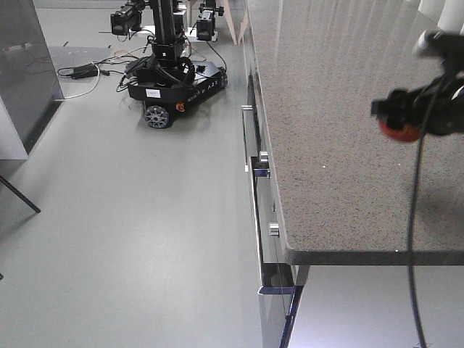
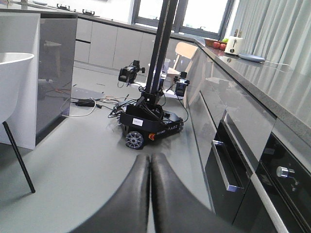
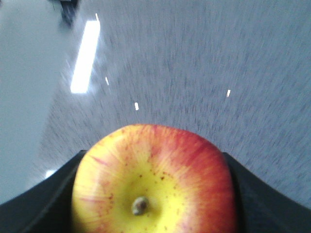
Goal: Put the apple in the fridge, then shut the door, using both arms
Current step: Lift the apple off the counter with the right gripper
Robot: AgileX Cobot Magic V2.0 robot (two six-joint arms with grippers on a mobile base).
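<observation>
My right gripper (image 1: 404, 122) hangs above the speckled grey countertop (image 1: 333, 130) at the right and is shut on the apple (image 1: 398, 132). In the right wrist view the apple (image 3: 153, 179), yellow with red streaks and stem end toward the camera, fills the space between the black fingers (image 3: 43, 206). The counter behind it is blurred. My left gripper (image 2: 149, 162) is shut with nothing between its pads and points over the grey floor. The fridge and its door are out of view.
Another black wheeled robot base (image 1: 170, 80) stands ahead on the floor with cables (image 1: 83, 71) beside it. Dark drawers with steel handles (image 1: 259, 168) line the counter front. A glossy grey cabinet block (image 2: 56, 73) stands left. A kettle (image 2: 235, 45) sits far down the counter.
</observation>
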